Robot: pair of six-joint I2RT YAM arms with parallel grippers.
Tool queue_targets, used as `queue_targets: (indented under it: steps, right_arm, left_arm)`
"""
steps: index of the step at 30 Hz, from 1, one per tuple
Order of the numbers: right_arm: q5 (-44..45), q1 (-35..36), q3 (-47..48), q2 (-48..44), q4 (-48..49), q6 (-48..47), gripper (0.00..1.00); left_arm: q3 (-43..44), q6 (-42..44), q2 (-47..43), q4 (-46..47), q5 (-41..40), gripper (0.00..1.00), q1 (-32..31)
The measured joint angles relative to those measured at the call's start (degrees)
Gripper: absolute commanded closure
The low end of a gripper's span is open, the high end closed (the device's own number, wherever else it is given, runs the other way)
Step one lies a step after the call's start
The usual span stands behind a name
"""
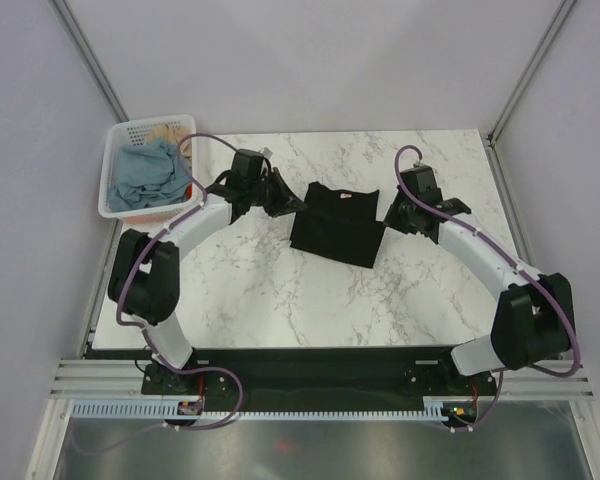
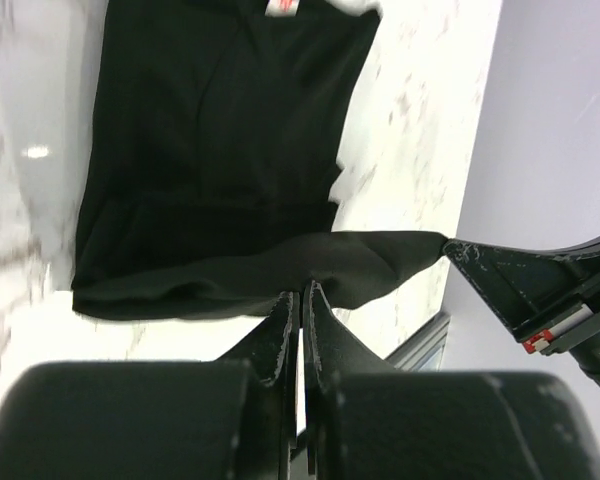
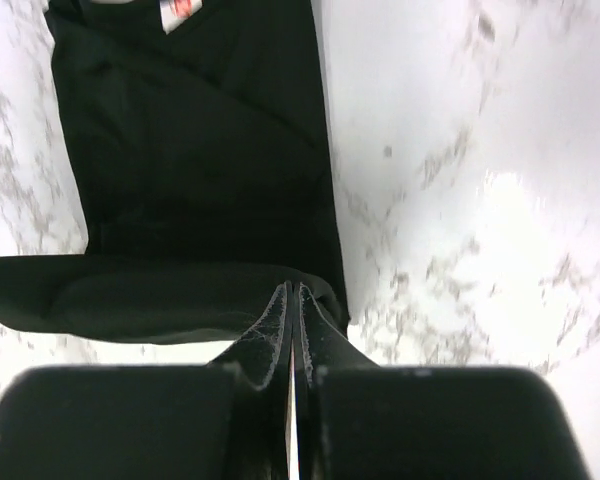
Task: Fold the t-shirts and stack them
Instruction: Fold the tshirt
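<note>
The white marble-patterned table [image 1: 280,300] bears one black t-shirt [image 1: 337,225], lying partly folded toward its far middle.

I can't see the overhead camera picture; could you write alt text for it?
Two robot arms reach across a white marble table, the left end effector and right end effector at opposite edges of a partly folded black t-shirt in the middle. A white slotted basket holding crumpled blue fabric sits at the far left corner.
</note>
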Motion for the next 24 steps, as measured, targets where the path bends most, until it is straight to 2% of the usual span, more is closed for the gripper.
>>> queue_targets:
  steps: [13,24]
  right_arm:
    - [-4.09,-6.69,20.94,22.47,2.91,-5.53,1.00]
    - [-7.56,-10.21,33.55,34.27,4.76,-5.49,1.00]
  left_arm:
    - [29.35,2.45,23.37,-0.72,3.80,0.98,4.31]
    - [56.30,2.86,42.01,-1.27,6.40,0.98,6.14]
